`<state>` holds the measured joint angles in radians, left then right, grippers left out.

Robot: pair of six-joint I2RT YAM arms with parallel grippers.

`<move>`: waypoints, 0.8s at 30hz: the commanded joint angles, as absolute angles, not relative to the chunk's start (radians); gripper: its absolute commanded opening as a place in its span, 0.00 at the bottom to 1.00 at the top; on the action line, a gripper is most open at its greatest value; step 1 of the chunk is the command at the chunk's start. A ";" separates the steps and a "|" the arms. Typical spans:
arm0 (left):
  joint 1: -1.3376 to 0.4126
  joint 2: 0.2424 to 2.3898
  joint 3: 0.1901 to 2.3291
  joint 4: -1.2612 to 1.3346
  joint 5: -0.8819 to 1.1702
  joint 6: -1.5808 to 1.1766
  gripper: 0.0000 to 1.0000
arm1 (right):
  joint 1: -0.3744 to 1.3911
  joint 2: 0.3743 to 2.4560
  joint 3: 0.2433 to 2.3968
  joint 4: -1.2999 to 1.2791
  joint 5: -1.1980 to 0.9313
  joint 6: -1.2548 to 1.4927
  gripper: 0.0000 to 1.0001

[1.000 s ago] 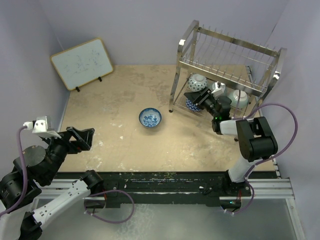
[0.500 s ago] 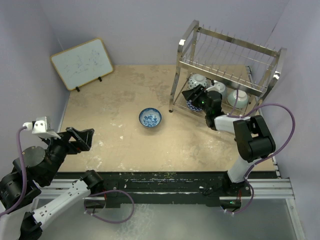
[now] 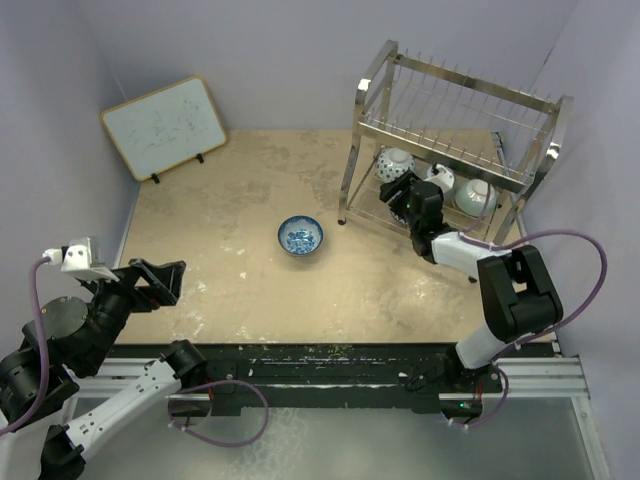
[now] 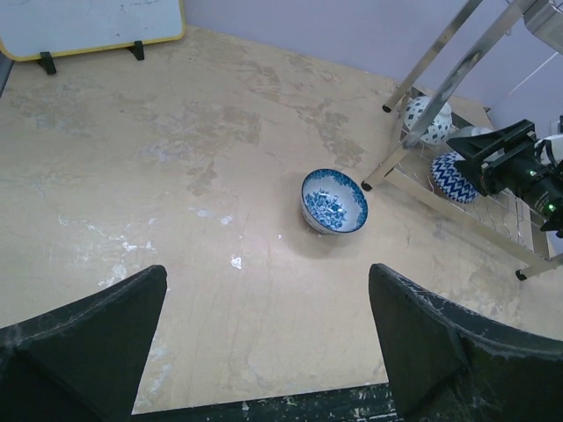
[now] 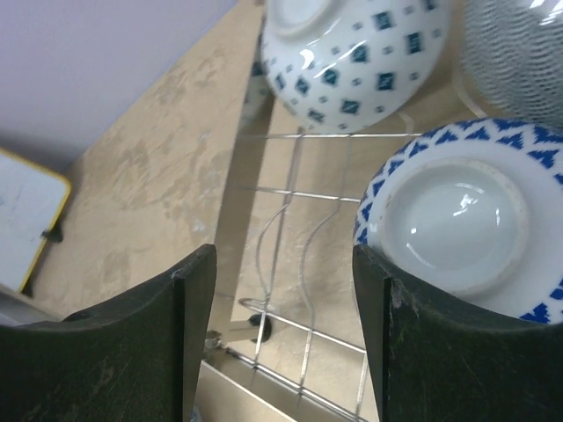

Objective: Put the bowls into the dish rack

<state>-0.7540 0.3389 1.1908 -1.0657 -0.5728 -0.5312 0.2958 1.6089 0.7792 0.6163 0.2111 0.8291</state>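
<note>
The dish rack (image 3: 455,105) stands at the back right. Its lower tier holds a white bowl with blue squares (image 5: 361,53), a blue zigzag bowl (image 5: 457,220) showing its foot ring, and two pale bowls (image 3: 478,195). My right gripper (image 5: 286,334) is open and empty inside the lower tier, over the wire shelf, with its right finger (image 5: 413,352) close beside the zigzag bowl. It also shows in the top view (image 3: 395,190). A blue-and-white bowl (image 3: 300,236) sits upright on the table left of the rack. My left gripper (image 4: 264,343) is open and empty, well short of that bowl (image 4: 334,201).
A framed whiteboard (image 3: 165,125) leans at the back left corner. The rack's tubular legs (image 4: 413,132) stand just right of the loose bowl. Walls close in on the left, back and right. A black rail (image 3: 330,360) runs along the near table edge.
My right gripper has shifted a little to the right in the rack's lower tier and its forearm has swung right. The left arm has barely moved. The zigzag bowl has shifted right; the other bowls have not moved.
</note>
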 commanded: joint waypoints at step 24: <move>-0.758 0.303 1.200 -1.076 -0.594 -0.538 0.99 | 0.212 1.408 0.699 0.215 0.636 0.872 0.69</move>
